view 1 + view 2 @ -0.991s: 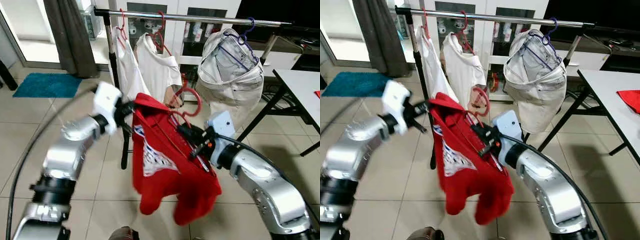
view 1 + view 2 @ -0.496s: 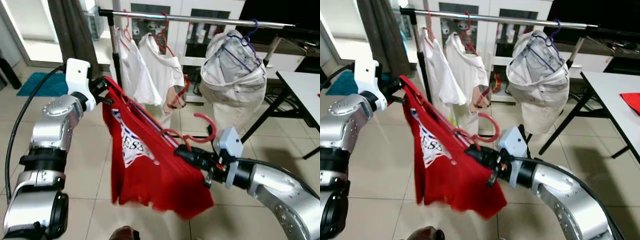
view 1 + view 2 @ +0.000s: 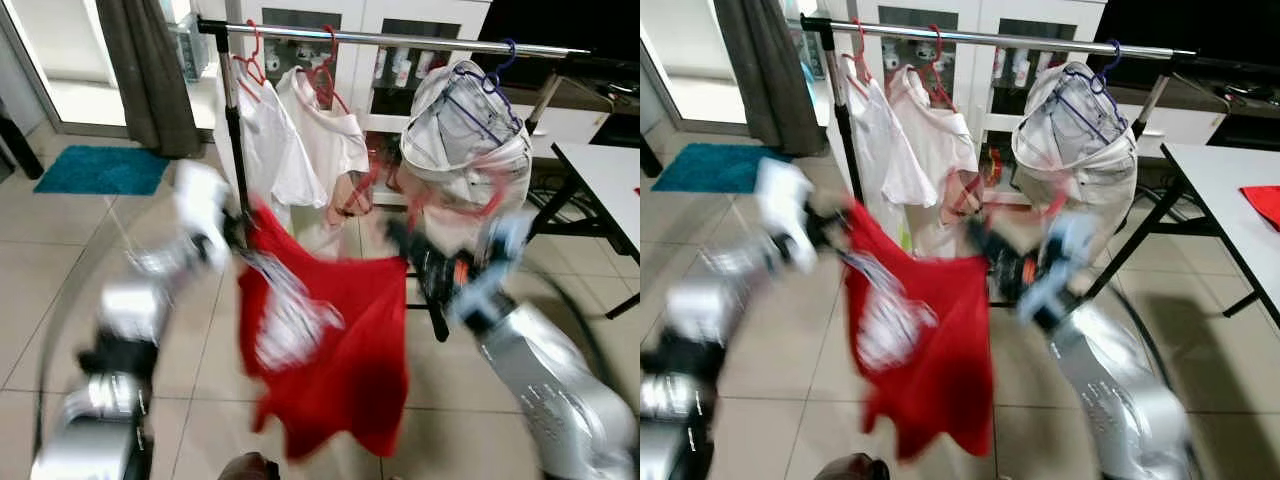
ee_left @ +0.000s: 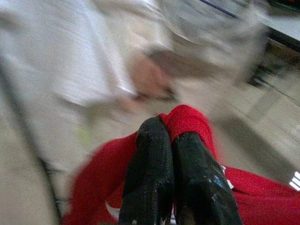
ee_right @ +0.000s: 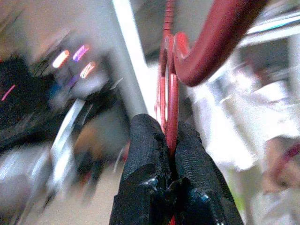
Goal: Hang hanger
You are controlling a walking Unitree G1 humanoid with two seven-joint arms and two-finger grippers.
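The picture is blurred by motion. A red T-shirt [image 3: 330,340] with a white print hangs spread between my two grippers, in front of the clothes rail [image 3: 400,38]. My left gripper [image 3: 235,235] is shut on the shirt's shoulder, and the left wrist view shows the red cloth [image 4: 187,119] pinched at the gripper [image 4: 169,131]. My right gripper [image 3: 405,248] is shut on the red hanger [image 5: 211,42], its fingers [image 5: 145,140] clamped on the neck just below the hook. The hook [image 3: 450,205] is a red smear before the beige garment.
On the rail hang two white tops [image 3: 300,130] on red hangers and a beige garment [image 3: 465,150] on a purple hanger. A rack post [image 3: 232,120] stands behind my left gripper. A white table [image 3: 600,165] is at right, a blue mat [image 3: 100,170] and curtain [image 3: 145,70] at left.
My right gripper has swung up with the hanger, toward the beige garment. My left gripper has dropped and moved right with the shirt's shoulder. The shirt now hangs closer to the rack.
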